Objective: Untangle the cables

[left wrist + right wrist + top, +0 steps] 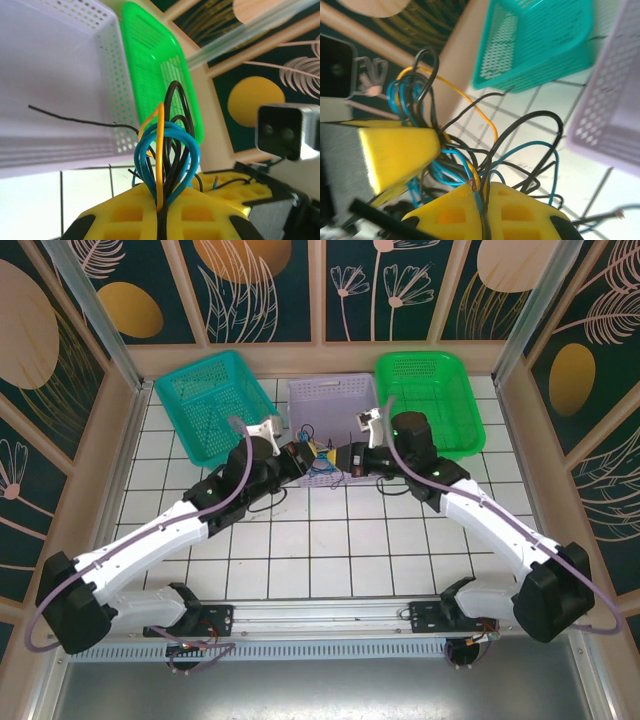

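Blue, black, orange cables (167, 145) bunched over centre of table (330, 540), just near of lilac basket (335, 400). Left pincer (160, 202) and right pincer (481, 192) both pinching tangle, tips close together. Step judged: handover from left pincer to right. Next: open left pincer while right keeps hold, minding snagged loops.

Top view high behind the arms (170, 535); wrist views close on the cables (160, 150); lilac basket (335, 400) common.

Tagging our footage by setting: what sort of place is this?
Likely a robot test cell: a white tiled table boxed in by leaf-patterned wall panels, left arm and right arm mounted at its near edge, and a teal basket, lilac basket and green basket at the back.
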Robot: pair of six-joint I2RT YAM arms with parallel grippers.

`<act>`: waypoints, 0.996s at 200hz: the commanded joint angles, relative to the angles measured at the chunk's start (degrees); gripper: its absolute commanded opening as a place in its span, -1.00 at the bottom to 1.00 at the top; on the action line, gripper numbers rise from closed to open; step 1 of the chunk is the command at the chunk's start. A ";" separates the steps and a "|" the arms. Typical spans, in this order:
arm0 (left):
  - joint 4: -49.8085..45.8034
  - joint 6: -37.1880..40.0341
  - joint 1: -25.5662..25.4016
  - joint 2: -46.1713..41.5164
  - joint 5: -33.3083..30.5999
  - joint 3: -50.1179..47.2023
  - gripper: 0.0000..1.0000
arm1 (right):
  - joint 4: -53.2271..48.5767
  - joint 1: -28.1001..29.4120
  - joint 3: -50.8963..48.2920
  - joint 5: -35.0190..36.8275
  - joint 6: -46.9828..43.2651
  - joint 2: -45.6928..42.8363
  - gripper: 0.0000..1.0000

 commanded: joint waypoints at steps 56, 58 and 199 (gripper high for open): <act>-1.49 2.31 1.47 -4.30 0.77 -5.48 -0.05 | -4.77 -4.23 -6.53 -3.97 6.17 -6.77 -1.00; -1.48 2.37 1.48 -4.25 0.98 -5.55 -0.03 | -4.95 -4.22 -6.58 -3.87 6.16 -6.85 -1.00; 17.36 4.20 -7.35 5.34 6.80 -13.23 0.38 | -6.80 -3.31 -8.29 -0.89 10.74 -5.35 -1.00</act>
